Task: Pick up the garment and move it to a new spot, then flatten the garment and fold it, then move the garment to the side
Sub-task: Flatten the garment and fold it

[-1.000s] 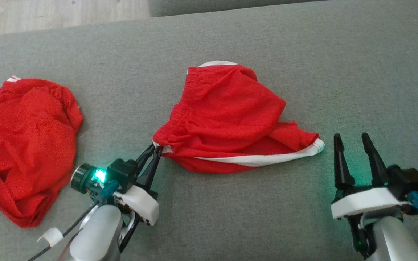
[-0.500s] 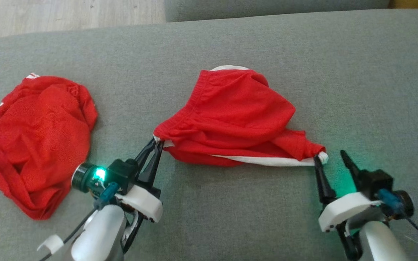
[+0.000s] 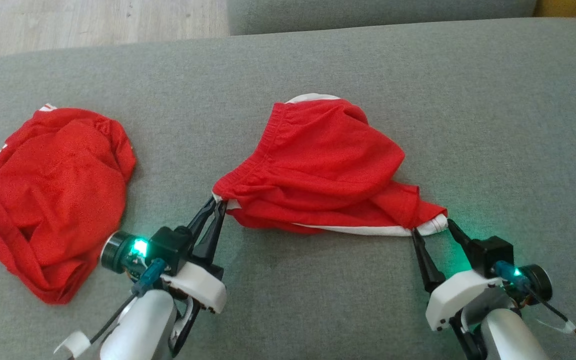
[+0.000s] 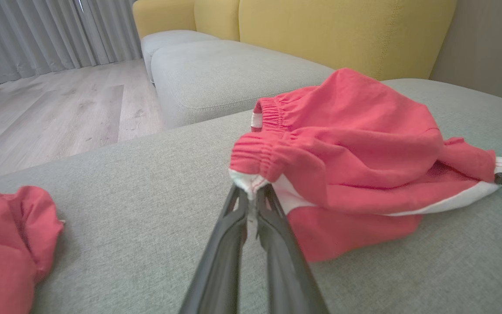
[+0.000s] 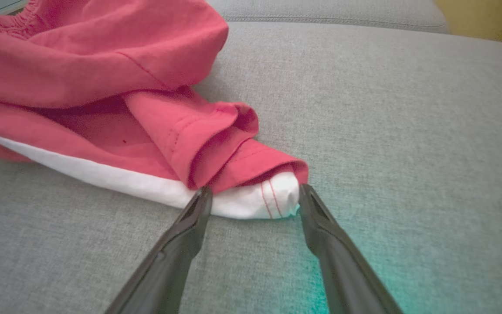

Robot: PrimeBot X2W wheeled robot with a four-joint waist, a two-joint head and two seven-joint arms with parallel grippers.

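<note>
Now straddling the white-hemmed corner at 4 o'clock of the garment [image 3: 318, 165] with the right gripper [image 3: 430, 227], fingers apart, not yet pinching. A second ago, parked well clear of the cloth. Clamped all along on the waistband corner at 8 o'clock with the left gripper [image 3: 216, 204]. Lying mid sofa cushion [image 3: 288, 60], bunched. Probably set for a two-corner stretch to flatten. Spare red heap [image 3: 58, 195] off at 9 o'clock.
</note>
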